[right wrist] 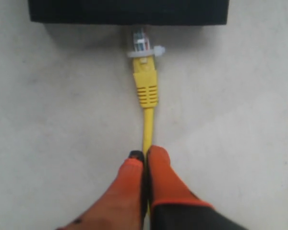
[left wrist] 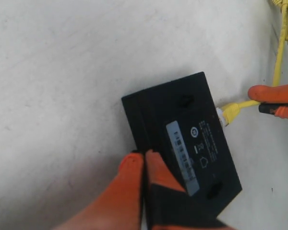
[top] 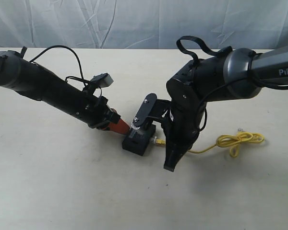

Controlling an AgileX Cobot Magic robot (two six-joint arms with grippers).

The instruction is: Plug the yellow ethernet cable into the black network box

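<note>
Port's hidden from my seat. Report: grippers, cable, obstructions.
Left gripper shut, braced on the black network box. Right gripper shut on the yellow ethernet cable behind the plug. Plug at box face, clear tip showing. Nothing in the way.

The small flat black network box [left wrist: 156,115] was matt, faintly textured plastic, and its pale label [left wrist: 182,155] was a smoother sticker with a slight sheen. The thin yellow ethernet cable [right wrist: 148,120] had a smooth plastic jacket, a ribbed moulded boot [right wrist: 146,88] and a clear, glossy plastic plug [right wrist: 140,40]. The orange fingers [right wrist: 129,187] of the right end effector [right wrist: 144,155] looked smooth and rubbery, with matt black backing. The off-white tabletop [top: 62,182] was matt and faintly mottled. Behind it hung a creased white cloth-like backdrop [top: 134,24].
</note>
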